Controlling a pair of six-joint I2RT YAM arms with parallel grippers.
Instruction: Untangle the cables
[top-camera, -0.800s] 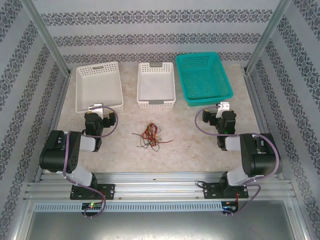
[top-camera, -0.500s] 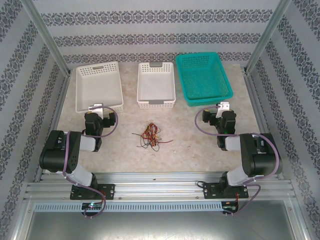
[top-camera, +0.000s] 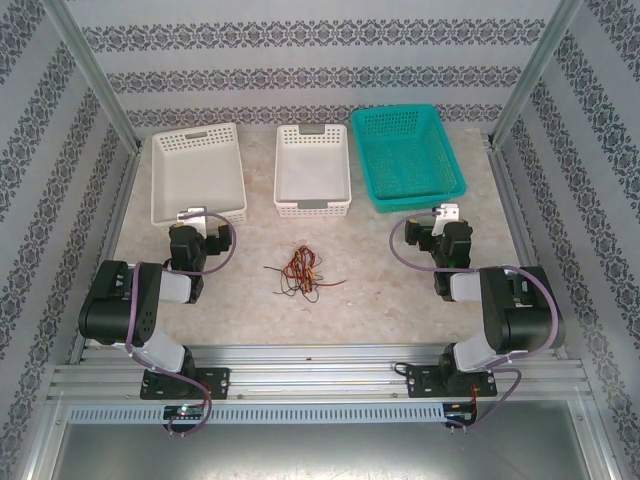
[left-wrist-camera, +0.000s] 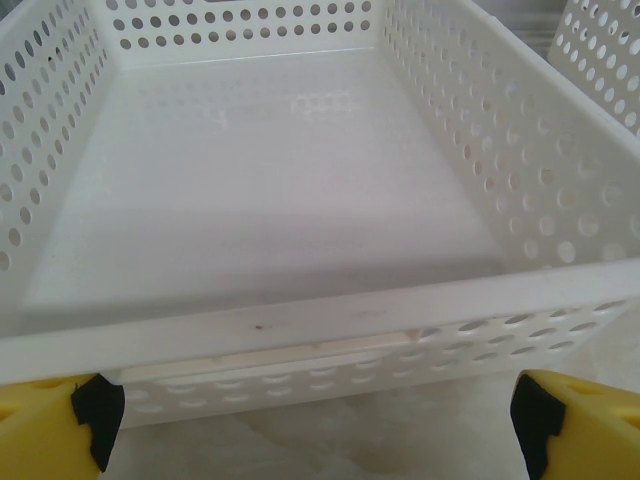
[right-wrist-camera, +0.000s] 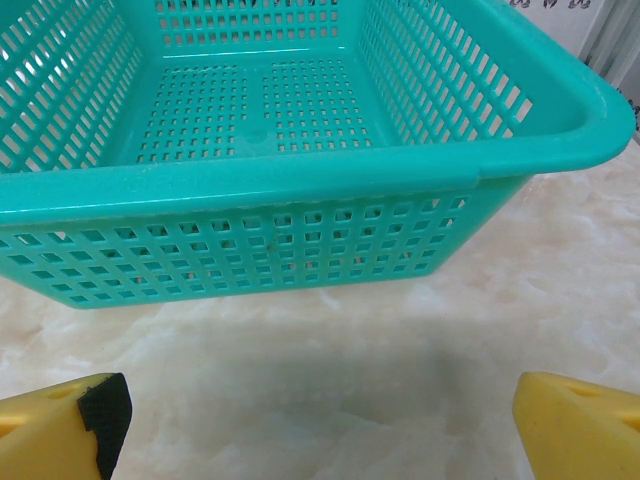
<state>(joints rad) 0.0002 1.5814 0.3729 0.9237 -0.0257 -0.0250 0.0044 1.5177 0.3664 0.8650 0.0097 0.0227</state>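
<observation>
Tangled cables (top-camera: 300, 272) on the table (top-camera: 390, 305), jaws spread
The cables are seen as one small knot of thin red, yellow and dark wires, laid between the arms, near the middle white basket (top-camera: 313, 207). The jaws of the left gripper (left-wrist-camera: 320, 425) and the right gripper (right-wrist-camera: 320, 420) are held wide apart, with nothing gripped.

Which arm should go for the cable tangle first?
Left, marginally. The left gripper sits a bit nearer the cables than the right gripper; both are open and empty.
</observation>
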